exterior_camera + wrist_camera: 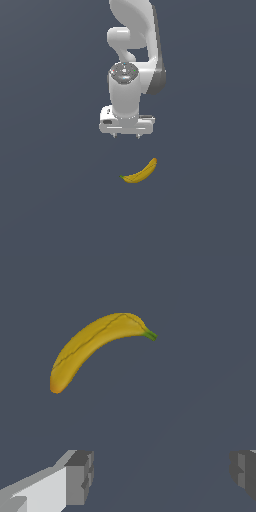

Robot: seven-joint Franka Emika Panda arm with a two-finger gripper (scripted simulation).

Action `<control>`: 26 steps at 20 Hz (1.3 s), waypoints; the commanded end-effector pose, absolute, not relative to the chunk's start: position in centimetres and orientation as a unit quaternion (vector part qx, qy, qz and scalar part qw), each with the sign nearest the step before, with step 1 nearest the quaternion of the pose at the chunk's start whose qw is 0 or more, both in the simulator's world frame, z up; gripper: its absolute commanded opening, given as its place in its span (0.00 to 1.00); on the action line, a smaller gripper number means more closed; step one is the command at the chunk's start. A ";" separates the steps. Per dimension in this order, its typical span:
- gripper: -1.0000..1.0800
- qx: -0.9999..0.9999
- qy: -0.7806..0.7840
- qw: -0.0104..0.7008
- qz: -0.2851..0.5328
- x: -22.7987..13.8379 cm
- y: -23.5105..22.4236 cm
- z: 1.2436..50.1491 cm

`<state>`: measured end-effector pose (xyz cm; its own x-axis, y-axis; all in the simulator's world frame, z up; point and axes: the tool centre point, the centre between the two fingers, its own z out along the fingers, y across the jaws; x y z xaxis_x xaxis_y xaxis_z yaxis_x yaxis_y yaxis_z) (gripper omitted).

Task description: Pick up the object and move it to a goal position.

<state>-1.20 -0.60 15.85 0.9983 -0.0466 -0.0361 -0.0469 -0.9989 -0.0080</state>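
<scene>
Grey floor [50, 200], banana [141, 172] lying flat

A single flat, dark slate-blue surface [50, 200] is seen across the whole exterior view; no seam, edge or horizon is marked on it; the same plain grey-blue ground [190, 381] is seen in the wrist view, crossed only by a faint, slightly lighter diagonal band; the light is even and soft throughout.
</scene>
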 end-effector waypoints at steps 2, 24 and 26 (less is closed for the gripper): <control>0.96 -1.000 0.023 0.004 0.018 -1.2 -0.6 15.8; 0.96 -0.999 0.013 -0.005 0.028 -1.0 1.4 15.2; 0.96 -0.999 0.025 -0.005 0.028 -0.8 1.5 15.1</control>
